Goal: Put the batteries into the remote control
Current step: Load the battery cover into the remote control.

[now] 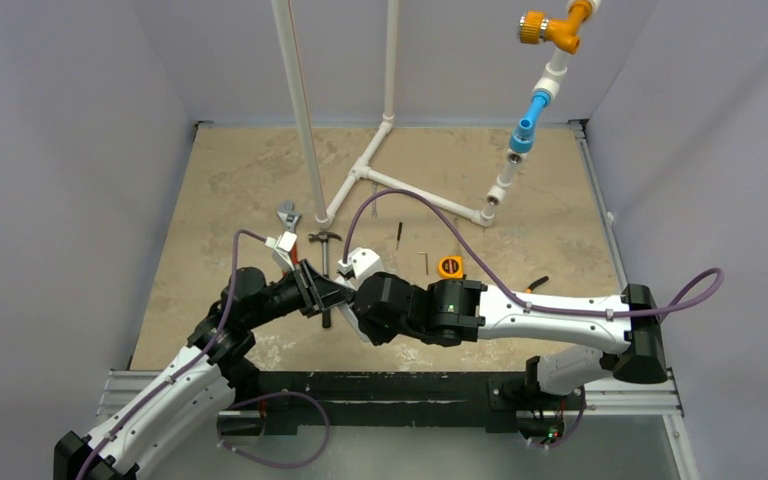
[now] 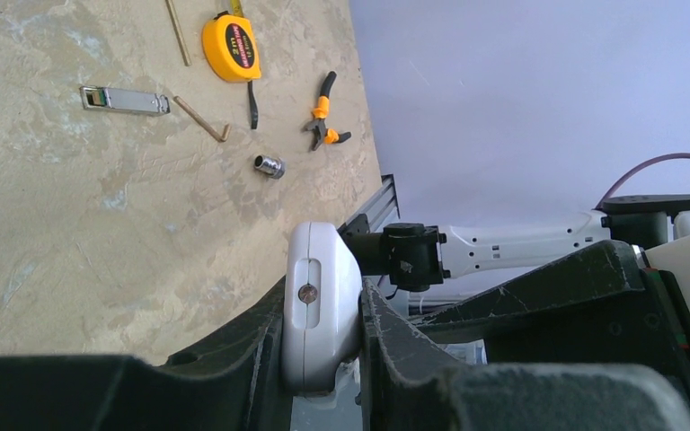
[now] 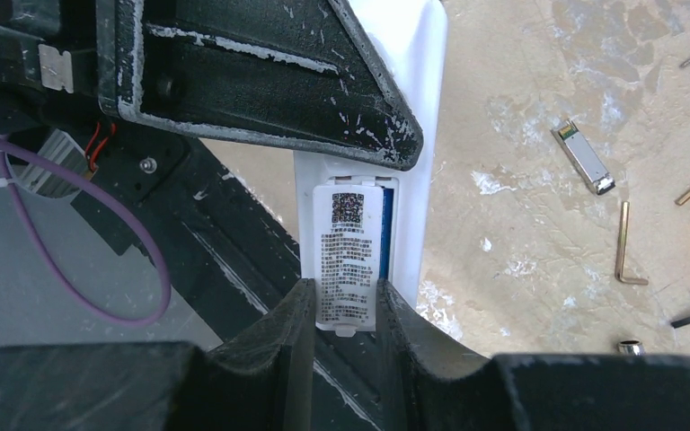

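My left gripper [image 2: 323,316] is shut on the remote control [image 2: 322,296], clamping the white handset across its thickness and holding it above the table. In the right wrist view the remote control [image 3: 413,135] shows its plain back with the battery recess. My right gripper [image 3: 346,301] is shut on the sides of a flat white cover piece [image 3: 350,256] with printed text, which lies over the recess. A blue strip of one of the batteries [image 3: 386,235] shows in the recess along the cover's right edge. Both grippers [image 1: 330,290] meet left of the table's middle.
On the table lie a yellow tape measure [image 2: 231,47], orange-handled pliers [image 2: 323,117], a silver socket [image 2: 269,166], a flat metal module [image 2: 124,100] and a hex key [image 2: 202,119]. A white pipe frame [image 1: 380,170] stands at the back, with a wrench [image 1: 287,215] near it.
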Available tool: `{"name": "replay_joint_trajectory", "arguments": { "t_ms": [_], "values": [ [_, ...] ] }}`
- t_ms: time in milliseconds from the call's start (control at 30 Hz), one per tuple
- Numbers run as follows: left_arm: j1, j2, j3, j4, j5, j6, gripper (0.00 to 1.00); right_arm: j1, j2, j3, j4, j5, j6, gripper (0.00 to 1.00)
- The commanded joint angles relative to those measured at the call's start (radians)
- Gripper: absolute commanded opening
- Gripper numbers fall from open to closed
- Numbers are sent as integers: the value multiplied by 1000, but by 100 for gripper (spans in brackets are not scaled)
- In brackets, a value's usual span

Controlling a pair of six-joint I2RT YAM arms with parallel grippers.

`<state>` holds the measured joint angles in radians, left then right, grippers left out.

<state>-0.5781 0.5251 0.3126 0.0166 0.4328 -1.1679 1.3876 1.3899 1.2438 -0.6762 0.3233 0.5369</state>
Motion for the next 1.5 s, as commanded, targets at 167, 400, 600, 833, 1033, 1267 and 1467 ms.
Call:
{"name": "replay_joint_trajectory", "arguments": {
  "t_ms": [167, 400, 600, 833, 1033, 1267, 1467],
  "values": [
    [2, -14, 8, 75, 17, -31, 0, 4, 11, 36, 12, 53, 8, 10],
    [3, -13, 8, 75, 15, -29, 0, 4, 6, 39, -13, 83, 34, 10],
    [2, -15, 2, 77, 15, -31, 0, 5, 9, 41, -11, 77, 43, 10],
    [2, -17, -1, 80, 15, -33, 0, 4, 31, 59, -2, 67, 37, 10],
    [3, -14, -7, 84, 16, -33, 0, 3, 44, 79, 2, 64, 25, 10],
    [2, -14, -10, 92, 21, -36, 0, 4, 45, 85, 1, 74, 16, 11],
    [2, -17, -14, 92, 20, -39, 0, 2, 47, 94, 7, 77, 6, 16]
  ]
}}
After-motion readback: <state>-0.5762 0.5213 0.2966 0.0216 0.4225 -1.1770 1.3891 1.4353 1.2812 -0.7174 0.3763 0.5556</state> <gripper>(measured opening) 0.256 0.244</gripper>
